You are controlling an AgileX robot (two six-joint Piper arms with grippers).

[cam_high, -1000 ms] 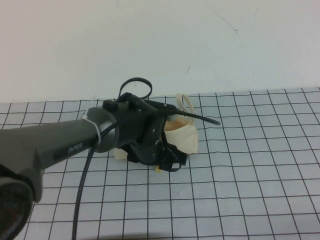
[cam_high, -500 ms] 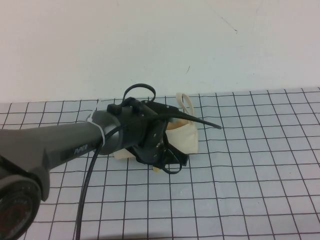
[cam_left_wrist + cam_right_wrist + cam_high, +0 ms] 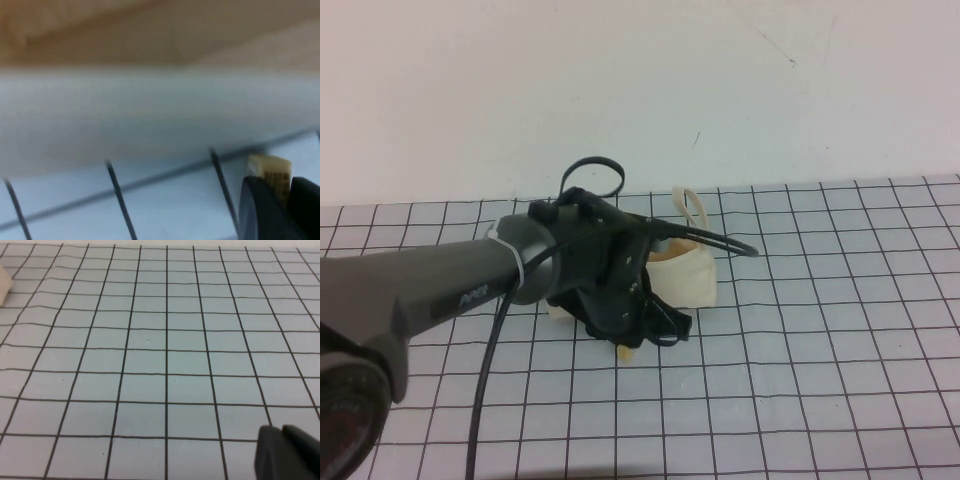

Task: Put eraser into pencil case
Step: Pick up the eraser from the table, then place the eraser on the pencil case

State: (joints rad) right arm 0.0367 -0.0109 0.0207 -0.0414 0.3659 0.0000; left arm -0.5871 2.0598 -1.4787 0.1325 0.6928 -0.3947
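At the pencil case's (image 3: 685,277) 7 o'clock edge, left gripper (image 3: 638,338) pinches eraser (image 3: 625,351); lift-and-insert comes next. Right gripper (image 3: 287,452): parked, pressed together.

Left pincer (image 3: 638,335) sits low against the pencil case (image 3: 685,277), eraser (image 3: 625,352) beneath.

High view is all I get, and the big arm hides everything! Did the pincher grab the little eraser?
Observer: Looks like it. In the left wrist view the eraser sits pinched in the left gripper.
Operator: Is it inside the pencil case?
Observer: No. The pencil case lies right beside it, and the eraser is outside, over the grid mat.
Operator: Where's the other pincher?
Observer: The right gripper is over bare mat, away from the eraser.
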